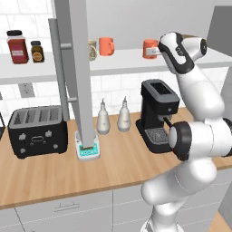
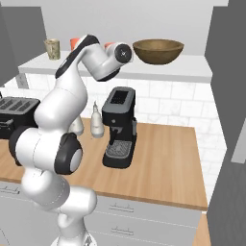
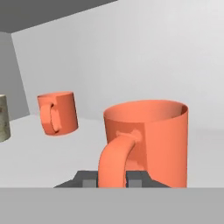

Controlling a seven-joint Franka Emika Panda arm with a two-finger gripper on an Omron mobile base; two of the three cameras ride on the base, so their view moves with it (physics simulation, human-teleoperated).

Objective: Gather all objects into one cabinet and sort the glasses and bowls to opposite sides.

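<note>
A coral-orange mug point(image 3: 148, 135) stands on the white cabinet shelf point(image 3: 39, 157), right before the hand. Its handle point(image 3: 116, 162) sits between my fingertips, and the gripper point(image 3: 113, 181) is still open around it. The same mug point(image 1: 149, 47) is partly covered by the hand in the left base view. A second coral-orange mug point(image 3: 57, 113) point(image 1: 106, 46) stands further left, with the cream mug point(image 3: 3, 118) point(image 2: 53, 48) beyond it. On the right end of the shelf rests the wide dark-brown bowl point(image 2: 158, 50).
The cabinet's grey door point(image 1: 79, 68) stands open, edge-on, left of the mugs. Two spice jars point(image 1: 18, 47) sit on the left shelf. Below, the counter holds a toaster point(image 1: 36, 129), a small scale point(image 1: 87, 152), two bottles point(image 1: 103, 118) and a coffee machine point(image 1: 156, 113).
</note>
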